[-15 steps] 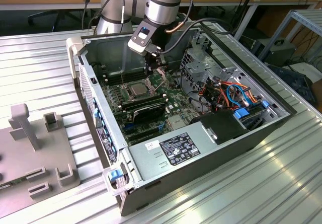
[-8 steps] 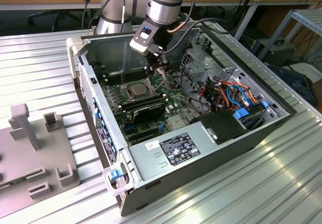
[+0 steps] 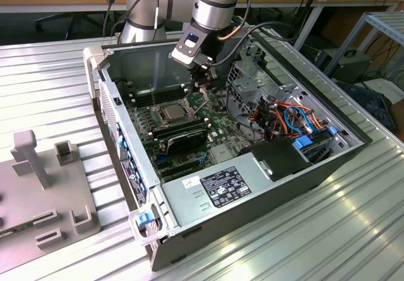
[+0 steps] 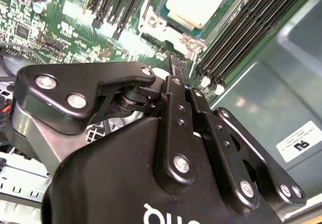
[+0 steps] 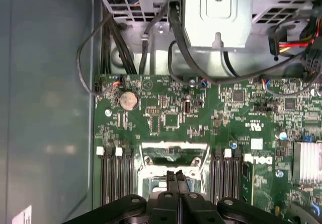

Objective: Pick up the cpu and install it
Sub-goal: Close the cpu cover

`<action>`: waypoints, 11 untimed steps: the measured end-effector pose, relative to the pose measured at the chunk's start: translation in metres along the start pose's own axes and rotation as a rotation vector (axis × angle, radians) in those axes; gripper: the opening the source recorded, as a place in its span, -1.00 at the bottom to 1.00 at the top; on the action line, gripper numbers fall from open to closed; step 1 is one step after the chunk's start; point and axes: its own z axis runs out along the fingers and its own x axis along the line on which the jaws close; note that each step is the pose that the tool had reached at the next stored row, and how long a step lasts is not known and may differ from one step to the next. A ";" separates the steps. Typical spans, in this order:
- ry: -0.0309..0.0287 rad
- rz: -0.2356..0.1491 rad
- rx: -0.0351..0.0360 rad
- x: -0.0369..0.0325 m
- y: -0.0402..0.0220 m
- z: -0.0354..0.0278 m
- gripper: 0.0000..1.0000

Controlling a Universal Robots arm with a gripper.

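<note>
- One arm on the job, so no question of a nearer hand. Exterior view: gripper [image 3: 201, 86] reaching down into the open computer case [image 3: 297, 189], low over the motherboard [image 3: 218, 132].
- Same view: cpu [image 3: 172, 112] lying flat in its socket, dull grey top upward. Placed just below the fingertips and off to their side, toward the exterior view's left. Near the tool but apart from it.
- Second wrist view: gripper [image 4: 175, 63] closed, fingers [image 4: 177, 98] pressed together with nothing between them. Cpu [image 4: 193, 2] straight ahead of the tips, pale top showing, near but clear of them. Memory slots [image 4: 241, 38] running alongside the socket on both flanks.
- First wrist view: gripper [image 5: 177, 174] again closed and empty, tips meeting right at the near edge of the metal socket frame [image 5: 173, 151]. That frame stands raised.
- Judged from the above: chip out of the tool's grasp and apparently seated in the socket. Square in outline, so no long axis to line up. Governing relation: chip forward of and beneath the closed tips, a short way off. Frame not clamped.
</note>
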 end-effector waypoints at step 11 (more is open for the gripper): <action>0.0002 0.000 0.0000 -0.0005 0.0280 0.0007 -0.79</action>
